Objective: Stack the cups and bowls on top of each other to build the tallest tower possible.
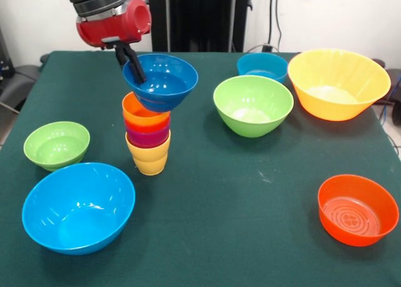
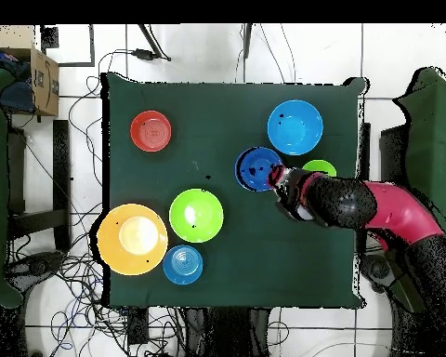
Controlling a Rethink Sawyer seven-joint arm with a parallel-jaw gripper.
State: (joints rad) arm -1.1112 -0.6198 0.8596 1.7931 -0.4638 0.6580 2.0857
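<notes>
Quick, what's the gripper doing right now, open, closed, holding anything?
Gripper: closed on the rim of the dark blue bowl, which sits tilted atop the stack of cups.

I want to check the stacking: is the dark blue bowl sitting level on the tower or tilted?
Tilted. The dark blue bowl leans down to the right atop the tower, with the tool gripping its rim.
</notes>
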